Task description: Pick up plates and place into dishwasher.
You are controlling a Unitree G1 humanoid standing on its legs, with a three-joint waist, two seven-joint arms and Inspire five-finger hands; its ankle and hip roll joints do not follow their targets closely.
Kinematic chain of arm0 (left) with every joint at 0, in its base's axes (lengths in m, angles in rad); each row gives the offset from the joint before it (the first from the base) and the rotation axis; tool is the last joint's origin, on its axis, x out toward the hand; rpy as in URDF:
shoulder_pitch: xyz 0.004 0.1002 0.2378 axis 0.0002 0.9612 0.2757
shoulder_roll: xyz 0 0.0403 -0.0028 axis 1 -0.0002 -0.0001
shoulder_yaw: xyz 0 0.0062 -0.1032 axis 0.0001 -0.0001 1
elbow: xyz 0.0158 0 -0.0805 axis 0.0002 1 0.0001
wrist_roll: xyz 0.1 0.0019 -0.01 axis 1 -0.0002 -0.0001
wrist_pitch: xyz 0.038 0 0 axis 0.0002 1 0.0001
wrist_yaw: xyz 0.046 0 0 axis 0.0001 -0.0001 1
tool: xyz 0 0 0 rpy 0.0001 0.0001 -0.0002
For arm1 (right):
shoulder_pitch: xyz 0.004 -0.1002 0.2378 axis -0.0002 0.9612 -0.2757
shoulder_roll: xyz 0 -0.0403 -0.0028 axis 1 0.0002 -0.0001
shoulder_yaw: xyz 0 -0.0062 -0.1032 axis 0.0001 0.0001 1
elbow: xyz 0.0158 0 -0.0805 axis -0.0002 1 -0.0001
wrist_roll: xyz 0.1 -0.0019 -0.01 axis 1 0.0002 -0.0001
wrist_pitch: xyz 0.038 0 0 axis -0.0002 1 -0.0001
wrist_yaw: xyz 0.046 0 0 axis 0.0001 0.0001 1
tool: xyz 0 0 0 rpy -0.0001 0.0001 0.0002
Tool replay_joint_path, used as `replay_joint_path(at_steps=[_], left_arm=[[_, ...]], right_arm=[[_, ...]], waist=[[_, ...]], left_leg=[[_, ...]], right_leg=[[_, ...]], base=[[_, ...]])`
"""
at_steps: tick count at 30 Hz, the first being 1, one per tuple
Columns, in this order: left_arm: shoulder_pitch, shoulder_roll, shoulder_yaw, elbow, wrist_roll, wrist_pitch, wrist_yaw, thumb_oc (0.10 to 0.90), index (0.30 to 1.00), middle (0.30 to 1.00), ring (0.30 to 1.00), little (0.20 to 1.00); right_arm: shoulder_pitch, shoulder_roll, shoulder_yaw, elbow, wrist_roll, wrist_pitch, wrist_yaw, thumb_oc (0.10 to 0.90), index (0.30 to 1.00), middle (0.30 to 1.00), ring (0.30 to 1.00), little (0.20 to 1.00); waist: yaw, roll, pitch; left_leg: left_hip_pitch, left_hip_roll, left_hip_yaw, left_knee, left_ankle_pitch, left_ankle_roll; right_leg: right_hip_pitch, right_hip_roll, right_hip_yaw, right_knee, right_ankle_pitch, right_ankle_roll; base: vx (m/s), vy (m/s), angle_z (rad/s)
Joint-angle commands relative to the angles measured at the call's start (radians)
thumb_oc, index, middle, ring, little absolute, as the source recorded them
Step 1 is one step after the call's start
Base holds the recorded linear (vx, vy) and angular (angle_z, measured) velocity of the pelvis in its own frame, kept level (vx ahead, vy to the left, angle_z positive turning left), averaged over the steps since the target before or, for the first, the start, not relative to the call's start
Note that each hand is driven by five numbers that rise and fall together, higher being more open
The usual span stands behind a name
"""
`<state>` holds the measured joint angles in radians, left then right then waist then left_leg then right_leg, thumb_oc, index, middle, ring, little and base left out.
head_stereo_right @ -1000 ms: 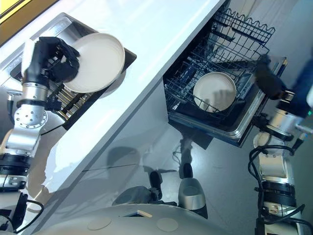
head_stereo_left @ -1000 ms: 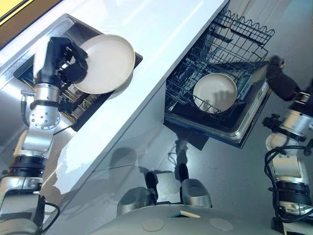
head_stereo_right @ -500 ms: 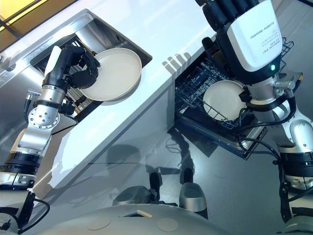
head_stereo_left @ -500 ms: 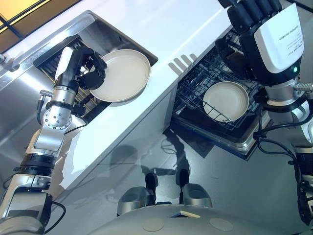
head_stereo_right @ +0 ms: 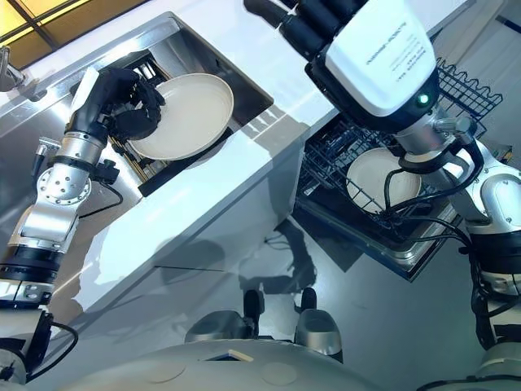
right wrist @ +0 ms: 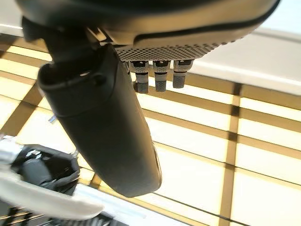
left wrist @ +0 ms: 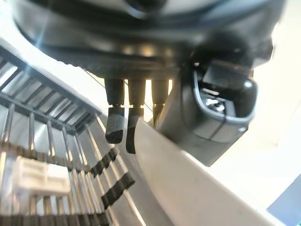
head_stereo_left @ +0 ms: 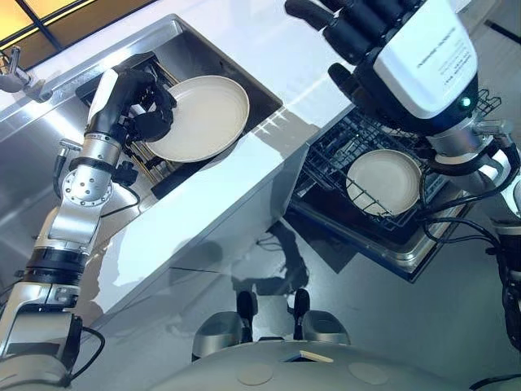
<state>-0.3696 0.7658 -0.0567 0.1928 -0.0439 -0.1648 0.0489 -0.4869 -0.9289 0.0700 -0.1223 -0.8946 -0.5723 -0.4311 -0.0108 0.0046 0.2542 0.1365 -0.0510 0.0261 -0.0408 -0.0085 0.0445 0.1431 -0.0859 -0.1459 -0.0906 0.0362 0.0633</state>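
The left hand (head_stereo_left: 134,102) is clenched on the rim of a cream plate (head_stereo_left: 203,114), thumb and fingers curled over its edge at about 9 o'clock on the plate. The plate hangs tilted over the steel sink (head_stereo_left: 175,41), its far rim toward 3 o'clock reaching close to the sink's edge where the white surface (head_stereo_left: 244,179) begins. Under the hand, inside the sink, stands a dark ribbed rack (left wrist: 56,155); in the left wrist view the plate's edge runs just past the fingertips (left wrist: 115,127) above those ribs.

The right hand (head_stereo_left: 358,32) is raised high at 1 o'clock, over the surface's front edge, its fingers loosely bent and grasping nothing.

At 3 o'clock, below the surface's edge, the dishwasher's lower rack (head_stereo_left: 342,163) is pulled out over the grey floor (head_stereo_left: 383,326). A second plate (head_stereo_left: 383,181) leans among its wires, with open wire slots around it.
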Motion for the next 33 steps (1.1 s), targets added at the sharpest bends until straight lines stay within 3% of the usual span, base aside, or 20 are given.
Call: replay_joint_path(at_steps=[1, 10, 33], left_arm=[[-0.16, 0.099, -0.005, -0.002, -0.08, -0.065, 0.035, 0.1, 0.3, 0.3, 0.3, 0.2], [-0.206, 0.102, -0.026, 0.005, -0.123, -0.062, 0.022, 0.1, 0.3, 0.3, 0.3, 0.2], [-0.27, -0.002, -0.124, 0.023, -0.158, -0.056, 0.02, 0.1, 0.3, 0.3, 0.3, 0.2]], right_arm=[[-0.089, -0.036, 0.049, -0.011, 0.098, -0.003, 0.007, 0.8, 0.9, 0.9, 0.9, 0.9], [-0.16, -0.018, 0.139, -0.007, 0.185, -0.013, 0.11, 0.8, 0.9, 0.9, 0.9, 0.9], [-0.259, 0.15, 0.326, 0.02, 0.308, 0.008, 0.228, 0.8, 0.9, 0.9, 0.9, 0.9]], waist=[[0.013, 0.011, -0.198], [0.024, 0.012, -0.206], [0.039, 0.016, -0.212]], left_leg=[[-0.031, -0.028, 0.003, 0.017, -0.086, -0.013], [-0.026, -0.027, -0.004, 0.009, -0.079, -0.014], [-0.021, -0.024, -0.019, 0.002, -0.066, -0.021]], right_leg=[[-0.059, 0.086, -0.013, 0.137, -0.171, -0.011], [-0.05, 0.088, -0.02, 0.132, -0.171, -0.015], [-0.032, 0.097, -0.021, 0.111, -0.165, -0.023]], base=[[0.01, -0.01, 0.1], [0.0, -0.002, 0.01], [0.0, -0.001, 0.0]])
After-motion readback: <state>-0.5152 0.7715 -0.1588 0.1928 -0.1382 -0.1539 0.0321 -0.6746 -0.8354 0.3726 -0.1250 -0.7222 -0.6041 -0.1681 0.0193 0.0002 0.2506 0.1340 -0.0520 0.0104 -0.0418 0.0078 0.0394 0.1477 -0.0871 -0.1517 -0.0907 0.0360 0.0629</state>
